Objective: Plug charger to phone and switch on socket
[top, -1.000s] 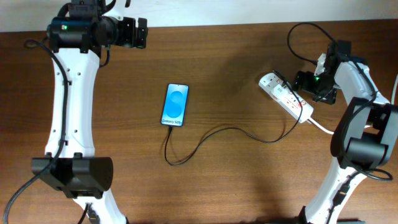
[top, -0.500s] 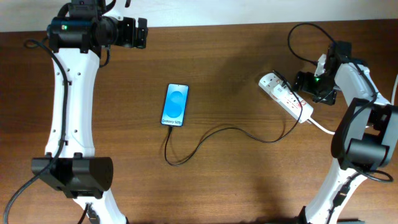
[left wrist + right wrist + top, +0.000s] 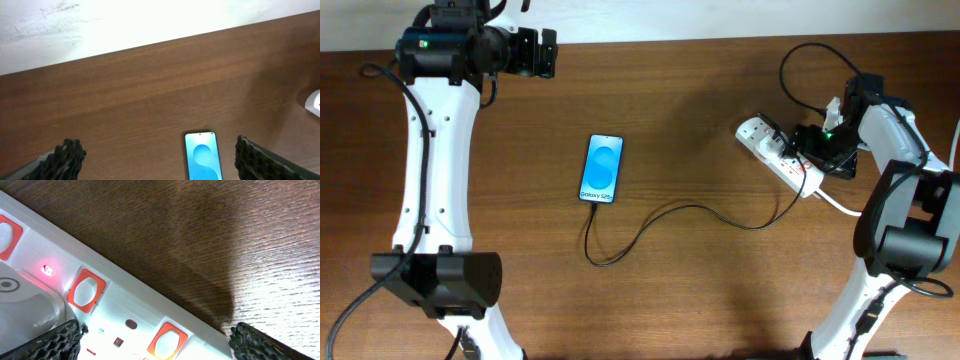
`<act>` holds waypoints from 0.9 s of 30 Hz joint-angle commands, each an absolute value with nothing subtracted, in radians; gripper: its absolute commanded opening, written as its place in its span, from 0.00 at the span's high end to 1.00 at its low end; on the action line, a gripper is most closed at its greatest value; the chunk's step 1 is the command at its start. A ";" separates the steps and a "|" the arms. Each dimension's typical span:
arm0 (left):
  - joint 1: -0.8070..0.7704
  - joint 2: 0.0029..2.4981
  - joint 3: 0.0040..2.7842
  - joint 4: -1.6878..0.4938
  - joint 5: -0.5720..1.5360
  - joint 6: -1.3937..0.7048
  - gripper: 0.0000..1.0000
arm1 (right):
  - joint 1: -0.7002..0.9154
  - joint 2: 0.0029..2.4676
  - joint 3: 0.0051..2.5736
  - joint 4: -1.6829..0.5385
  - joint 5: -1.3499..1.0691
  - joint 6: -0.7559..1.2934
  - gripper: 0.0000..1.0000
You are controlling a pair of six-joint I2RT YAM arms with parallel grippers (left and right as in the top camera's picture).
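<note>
A brown table (image 3: 150,85) meets a white wall (image 3: 100,20). The phone (image 3: 203,159), blue screen lit, lies at the bottom edge, partly cut off, between the left gripper's (image 3: 160,160) wide-apart jaws, nearer the right one. A white bit of the socket (image 3: 314,102) shows at the right edge.

White socket (image 3: 117,305) with orange-red switches (image 3: 86,290) beneath right gripper (image 3: 157,342); bright blue, pale-circled phone (image 3: 202,161) ahead of left gripper (image 3: 160,160); black charger (image 3: 670,210) cable.

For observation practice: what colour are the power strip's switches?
The switches are orange-red, on the white socket; clearest in the right wrist view.
</note>
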State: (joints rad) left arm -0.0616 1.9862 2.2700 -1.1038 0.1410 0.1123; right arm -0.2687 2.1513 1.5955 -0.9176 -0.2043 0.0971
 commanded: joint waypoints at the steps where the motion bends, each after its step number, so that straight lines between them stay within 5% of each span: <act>1: -0.062 1.987 2.272 -1.105 0.133 0.118 0.01 | -0.259 2.201 1.611 -0.930 -0.142 0.086 0.02; 6: -0.063 1.987 2.272 -1.105 0.133 0.118 0.01 | -0.325 2.154 1.812 -1.021 -0.062 0.086 0.02; 20: -0.062 1.988 2.272 -1.105 0.133 0.118 0.01 | -0.340 2.068 2.620 -1.699 -0.010 0.086 0.01; 27: -0.063 1.987 2.272 -1.105 0.133 0.118 0.01 | -0.229 1.698 2.630 -1.699 -0.124 0.086 0.02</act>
